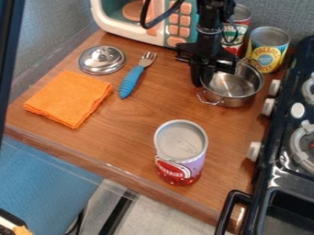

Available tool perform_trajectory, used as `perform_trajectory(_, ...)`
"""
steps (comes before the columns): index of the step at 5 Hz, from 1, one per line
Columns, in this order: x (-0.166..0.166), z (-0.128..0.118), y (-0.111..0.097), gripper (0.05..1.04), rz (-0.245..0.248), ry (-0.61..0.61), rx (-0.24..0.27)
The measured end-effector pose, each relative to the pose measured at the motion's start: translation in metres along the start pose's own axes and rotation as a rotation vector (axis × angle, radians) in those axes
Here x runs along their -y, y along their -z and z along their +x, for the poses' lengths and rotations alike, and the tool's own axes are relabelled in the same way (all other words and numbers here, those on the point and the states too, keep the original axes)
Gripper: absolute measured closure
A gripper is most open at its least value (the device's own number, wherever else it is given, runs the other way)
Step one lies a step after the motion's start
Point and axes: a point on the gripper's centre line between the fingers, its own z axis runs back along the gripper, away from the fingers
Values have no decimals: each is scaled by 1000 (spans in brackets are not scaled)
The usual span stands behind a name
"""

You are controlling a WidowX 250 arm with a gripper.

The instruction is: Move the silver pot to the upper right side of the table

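Hazards and Item Count, Upper Right Work Area

The silver pot (pixel 232 87) sits at the upper right of the desk (pixel 131 133), near the stove (pixel 264 172). The end effector (pixel 201 79) is at its left rim; whether it is clenched or released cannot be determined.

CAUTION: Further travel rightward may drive the pot into the stove knobs (pixel 268 106). Travel rearward may topple the rear cans (pixel 268 49), which stand close behind. An off-centre hold on the rim may let the pot tip or swivel. The loop handle (pixel 210 98) may snag during a low slide.

Count: pot, one; cans, three, including the front can (pixel 181 153); lid (pixel 102 59), one; fork (pixel 136 75), one; orange cloth (pixel 69 98), one; toy microwave (pixel 160 23), one; stove, one; knobs along its near edge, three.
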Motion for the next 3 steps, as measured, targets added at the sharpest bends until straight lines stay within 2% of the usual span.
perform_trajectory(1,-1,-3,-4,505,6,36,-36)
perform_trajectory(2,0,1,-21,208,11,95,-47)
perform_trajectory(3,2,1,-45,67,9,155,-46)
